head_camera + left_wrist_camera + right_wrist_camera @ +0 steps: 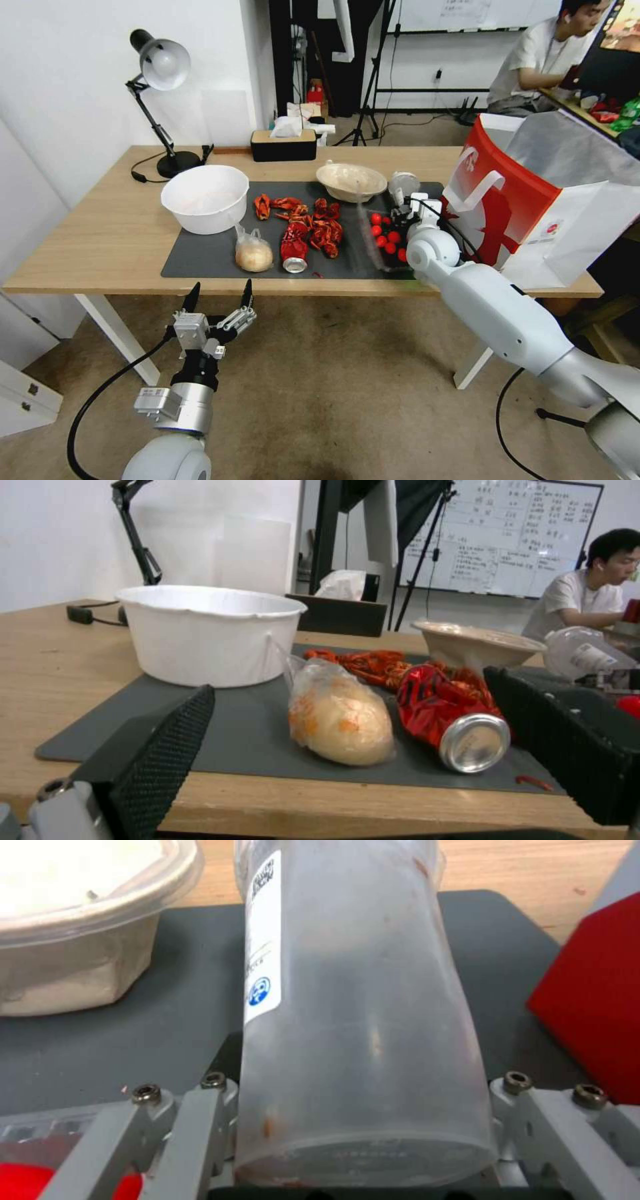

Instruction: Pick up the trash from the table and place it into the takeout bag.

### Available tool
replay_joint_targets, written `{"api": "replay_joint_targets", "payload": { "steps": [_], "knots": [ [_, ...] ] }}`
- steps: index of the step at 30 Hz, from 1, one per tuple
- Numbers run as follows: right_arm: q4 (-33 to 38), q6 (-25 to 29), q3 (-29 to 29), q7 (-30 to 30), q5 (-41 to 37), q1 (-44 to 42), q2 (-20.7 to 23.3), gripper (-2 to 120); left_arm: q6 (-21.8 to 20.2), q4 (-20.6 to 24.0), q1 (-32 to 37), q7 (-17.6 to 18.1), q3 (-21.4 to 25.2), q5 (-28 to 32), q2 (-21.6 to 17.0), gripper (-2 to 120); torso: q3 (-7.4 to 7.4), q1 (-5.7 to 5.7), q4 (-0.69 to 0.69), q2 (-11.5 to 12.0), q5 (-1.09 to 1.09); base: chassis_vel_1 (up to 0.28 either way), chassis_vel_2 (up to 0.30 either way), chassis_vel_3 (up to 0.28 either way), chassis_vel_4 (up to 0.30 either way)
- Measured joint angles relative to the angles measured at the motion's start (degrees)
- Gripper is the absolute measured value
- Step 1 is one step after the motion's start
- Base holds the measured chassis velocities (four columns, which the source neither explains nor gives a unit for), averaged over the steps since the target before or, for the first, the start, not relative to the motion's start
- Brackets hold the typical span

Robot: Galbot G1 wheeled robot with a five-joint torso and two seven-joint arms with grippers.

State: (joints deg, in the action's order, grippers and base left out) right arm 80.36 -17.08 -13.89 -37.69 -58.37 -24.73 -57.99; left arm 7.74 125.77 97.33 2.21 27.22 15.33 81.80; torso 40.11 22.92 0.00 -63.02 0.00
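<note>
The right gripper (407, 203) is clamped on the clear lidded plastic cup (353, 1005) near its base, above the mat's two-o'clock corner beside the takeout bag (507, 200). The cup is judged light, thin-walled, easily crushed. The left gripper (220, 303) is held spread higher than the tabletop (100, 227).

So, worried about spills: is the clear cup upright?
Tipped: the clear cup lies on its side between the right gripper fingers, apparently empty.

White and silver round arm shells w/ black cables; left end effector (219, 298) has black ribbed fingertips (167, 745); right end effector (363, 1135) has grey links w/ hex screws.
</note>
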Motion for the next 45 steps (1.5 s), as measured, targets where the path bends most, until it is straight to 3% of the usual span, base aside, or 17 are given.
{"api": "replay_joint_targets", "payload": {
  "steps": [28,45],
  "knots": [
    [12.50,1.52,4.86,0.62,1.27,-4.06,6.56,46,0.07,-0.36,-0.28,-0.32,-1.28,-1.45,0.93,100,0.00,-0.01,0.01,-0.01,0.00,0.000,0.000,0.000,0.000],
    [17.11,15.62,4.33,11.27,-1.98,0.01,7.27,46,0.02,-0.39,-0.32,-0.39,-1.50,-1.73,1.21,100,0.00,-0.01,0.01,-0.01,0.00,0.000,0.000,0.000,0.000]
  ]
}}
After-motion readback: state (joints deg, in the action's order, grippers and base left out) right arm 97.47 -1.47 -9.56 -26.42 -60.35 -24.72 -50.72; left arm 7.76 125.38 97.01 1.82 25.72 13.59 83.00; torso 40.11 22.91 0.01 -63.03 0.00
